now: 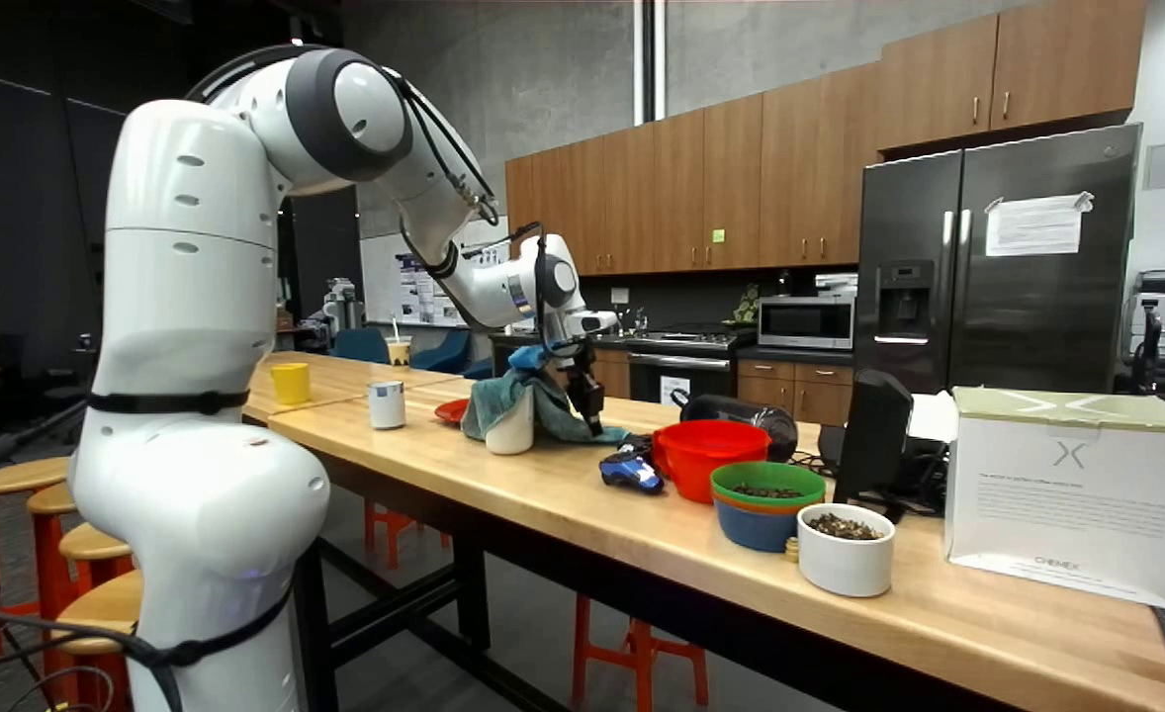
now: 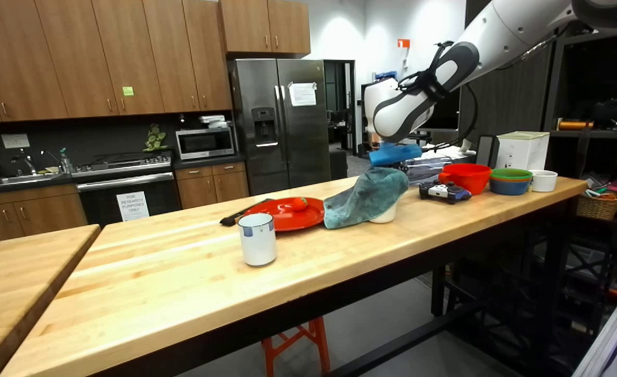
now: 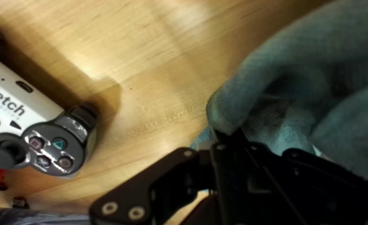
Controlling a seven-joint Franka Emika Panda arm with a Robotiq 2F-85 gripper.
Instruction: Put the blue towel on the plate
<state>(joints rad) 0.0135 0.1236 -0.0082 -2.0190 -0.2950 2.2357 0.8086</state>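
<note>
The blue towel [image 1: 489,401] is a folded teal cloth draped over a whitish container [image 1: 511,427], part of it trailing onto the table. In an exterior view the towel [image 2: 366,196] reaches the near rim of the red plate [image 2: 287,222]. My gripper [image 1: 594,429] points down at the towel's trailing side, away from the plate. In the wrist view the gripper [image 3: 229,132] has its fingers brought together, with a fold of towel [image 3: 252,84] at the tips, seemingly pinched. The fingertips are dark and partly covered by cloth.
A small red item [image 2: 299,204] lies on the plate, with a dark-handled utensil [image 2: 230,220] beside it. A white mug [image 2: 257,241] stands near the plate. Close to my gripper lies a game controller [image 3: 43,134], then a red bowl [image 1: 711,460] and stacked bowls [image 1: 765,514].
</note>
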